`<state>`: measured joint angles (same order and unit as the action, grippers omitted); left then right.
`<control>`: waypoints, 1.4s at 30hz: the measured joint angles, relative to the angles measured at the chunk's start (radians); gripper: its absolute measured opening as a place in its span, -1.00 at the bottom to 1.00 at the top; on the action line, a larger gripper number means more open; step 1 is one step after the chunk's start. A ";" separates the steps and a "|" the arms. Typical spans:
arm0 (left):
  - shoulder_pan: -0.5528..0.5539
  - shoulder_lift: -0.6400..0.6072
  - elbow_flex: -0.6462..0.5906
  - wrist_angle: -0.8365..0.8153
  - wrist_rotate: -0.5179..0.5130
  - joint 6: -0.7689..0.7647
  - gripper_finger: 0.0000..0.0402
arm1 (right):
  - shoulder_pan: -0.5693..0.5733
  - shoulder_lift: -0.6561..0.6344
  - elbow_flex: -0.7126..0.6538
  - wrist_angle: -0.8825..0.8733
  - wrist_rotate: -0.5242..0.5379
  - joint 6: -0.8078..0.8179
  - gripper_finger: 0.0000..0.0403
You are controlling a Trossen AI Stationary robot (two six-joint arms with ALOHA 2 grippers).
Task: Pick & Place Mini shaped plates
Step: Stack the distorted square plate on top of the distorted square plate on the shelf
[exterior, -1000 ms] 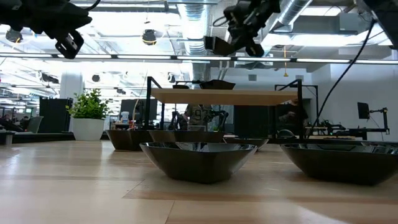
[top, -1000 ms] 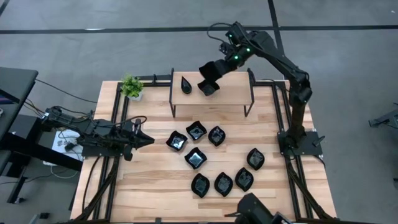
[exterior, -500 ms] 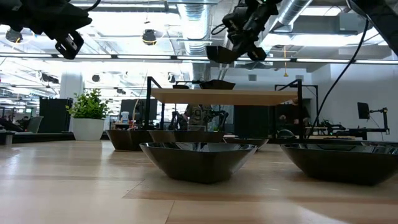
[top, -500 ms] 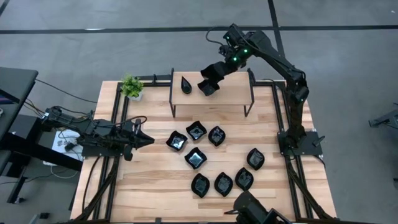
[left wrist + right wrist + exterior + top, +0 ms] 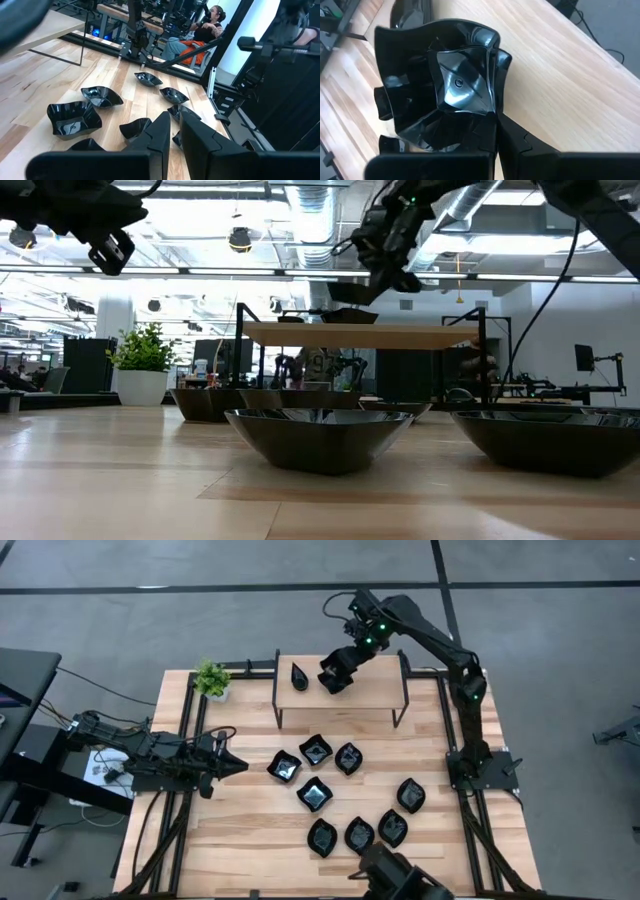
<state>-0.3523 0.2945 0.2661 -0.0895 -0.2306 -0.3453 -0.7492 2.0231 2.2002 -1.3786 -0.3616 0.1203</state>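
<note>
Left to right, we see our left gripper nearly closed, empty, over bare boards beside scattered plates. On the shelf, a teardrop plate; our right gripper pinches a wavy plate, held above another wavy plate.

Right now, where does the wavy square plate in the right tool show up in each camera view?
High view: wavy square plate over the wooden shelf, beside the teardrop plate, held by the right tool.
Low view: seen edge-on just above the shelf top.
Left wrist view: not in it.
Right wrist view: fills the middle, pinched at its rim.
Shared landmark: the wooden shelf.
</note>
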 joint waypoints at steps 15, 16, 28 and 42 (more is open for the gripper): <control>0.000 0.000 0.000 0.000 0.000 -0.002 -0.78 | -0.011 0.044 0.001 -0.009 -0.004 -0.008 -1.00; 0.000 0.000 0.000 0.000 0.000 -0.001 -0.78 | -0.010 0.044 0.001 -0.009 -0.004 -0.007 -1.00; 0.001 0.000 0.000 0.001 -0.005 0.001 -0.78 | 0.002 0.074 0.000 0.002 -0.009 0.003 -1.00; 0.001 0.000 0.000 0.001 -0.008 0.001 -0.78 | 0.002 0.074 0.000 -0.005 -0.007 0.012 -0.87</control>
<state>-0.3515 0.2945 0.2657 -0.0887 -0.2386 -0.3447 -0.7475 2.0975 2.2005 -1.3838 -0.3687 0.1326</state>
